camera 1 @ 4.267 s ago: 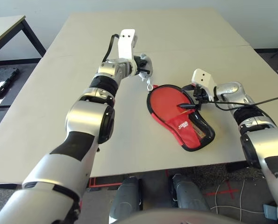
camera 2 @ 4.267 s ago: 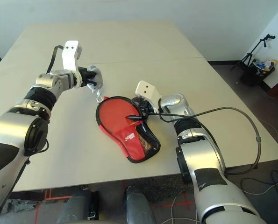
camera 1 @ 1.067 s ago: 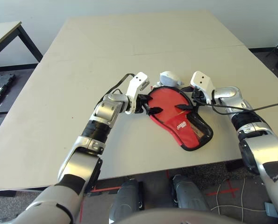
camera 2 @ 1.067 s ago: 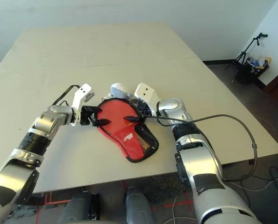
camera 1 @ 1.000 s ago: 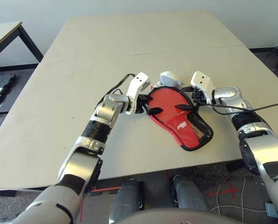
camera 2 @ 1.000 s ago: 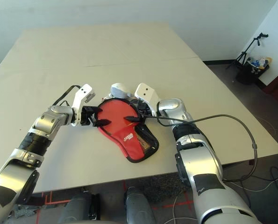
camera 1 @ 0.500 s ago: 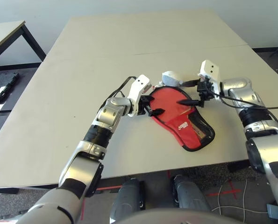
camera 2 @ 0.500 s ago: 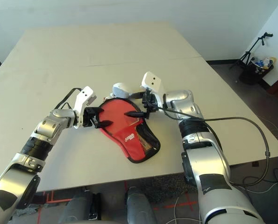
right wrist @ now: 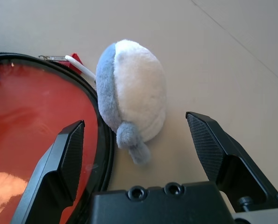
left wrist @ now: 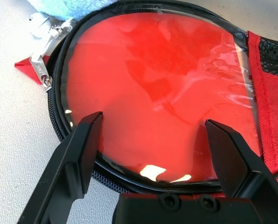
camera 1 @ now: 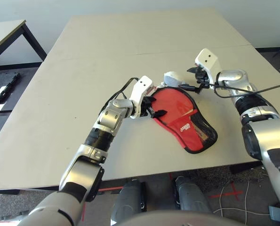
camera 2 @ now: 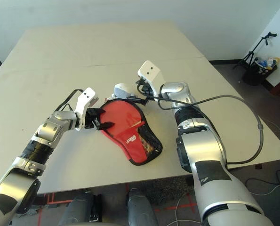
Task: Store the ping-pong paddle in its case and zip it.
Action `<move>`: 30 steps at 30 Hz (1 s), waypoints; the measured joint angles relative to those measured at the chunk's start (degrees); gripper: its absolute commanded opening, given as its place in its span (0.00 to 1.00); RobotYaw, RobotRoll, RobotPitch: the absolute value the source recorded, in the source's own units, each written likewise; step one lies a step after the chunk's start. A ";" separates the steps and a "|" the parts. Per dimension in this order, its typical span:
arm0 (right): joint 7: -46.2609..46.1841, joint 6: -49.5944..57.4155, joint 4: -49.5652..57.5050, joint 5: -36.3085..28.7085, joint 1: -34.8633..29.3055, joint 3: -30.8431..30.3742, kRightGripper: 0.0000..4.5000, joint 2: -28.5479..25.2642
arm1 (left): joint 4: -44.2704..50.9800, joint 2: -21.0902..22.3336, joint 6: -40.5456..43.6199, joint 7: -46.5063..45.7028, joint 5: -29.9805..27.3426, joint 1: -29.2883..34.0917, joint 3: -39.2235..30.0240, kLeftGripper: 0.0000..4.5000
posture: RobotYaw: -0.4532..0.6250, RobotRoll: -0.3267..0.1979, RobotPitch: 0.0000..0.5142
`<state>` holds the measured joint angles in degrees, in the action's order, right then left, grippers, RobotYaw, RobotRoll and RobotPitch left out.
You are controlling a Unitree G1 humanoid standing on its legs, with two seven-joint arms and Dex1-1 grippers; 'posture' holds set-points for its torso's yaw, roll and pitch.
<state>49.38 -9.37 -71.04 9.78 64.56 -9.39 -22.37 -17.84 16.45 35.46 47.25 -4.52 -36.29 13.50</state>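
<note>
The red case (camera 1: pixel 186 126) lies open on the table, its logo flap and black mesh pocket (camera 1: pixel 204 130) toward the near right. The ping-pong paddle (left wrist: pixel 162 79) lies inside, its glossy red face up and ringed by the black zipper edging (left wrist: pixel 59 126). The handle is hidden. My left gripper (camera 1: pixel 156 112) is open at the case's left rim, both fingertips over the paddle's red face. My right gripper (camera 1: pixel 190 78) is open and raised behind the case, over a small grey and white plush pouch (right wrist: pixel 129 93).
A metal clasp (left wrist: pixel 39 70) joins the pouch to the case's zipper. The pale table (camera 1: pixel 60 103) stretches wide to the left and back, with a seam across it. A black cable (camera 2: pixel 252 141) trails off my right arm. Another table (camera 1: pixel 8 33) stands far left.
My right gripper has lifted off the paddle's face and swung back and up over the plush pouch. The left gripper has come down to the case's left rim.
</note>
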 measured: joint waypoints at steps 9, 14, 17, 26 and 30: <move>-6.73 0.10 -3.71 2.79 1.23 -0.36 1.00 3.75 | 2.45 0.10 1.63 -0.79 -0.31 0.92 0.03 0.99 | 0.38 0.62 0.19; -10.34 0.10 -4.18 4.11 1.42 -0.41 0.92 4.67 | 3.67 0.13 2.58 -1.11 -0.62 1.40 0.04 1.00 | 0.38 0.62 0.20; -11.95 0.08 -4.40 4.56 1.42 -0.41 0.73 4.91 | 3.85 0.13 2.87 -1.28 -0.85 1.43 0.07 1.00 | 0.38 0.62 0.20; -11.15 -1.18 -4.46 4.59 1.39 -0.12 0.13 1.67 | 4.05 -0.02 3.22 -1.70 -1.26 1.36 0.53 1.00 | 0.37 0.62 0.19; -7.90 -2.80 -3.85 4.30 0.58 0.08 0.01 -0.62 | 3.68 -0.25 3.20 -1.76 -1.51 1.01 0.86 1.00 | 0.36 0.62 0.18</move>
<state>41.49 -12.17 -74.89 14.07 65.14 -9.31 -22.98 -14.16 16.20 38.67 45.49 -6.03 -35.28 14.35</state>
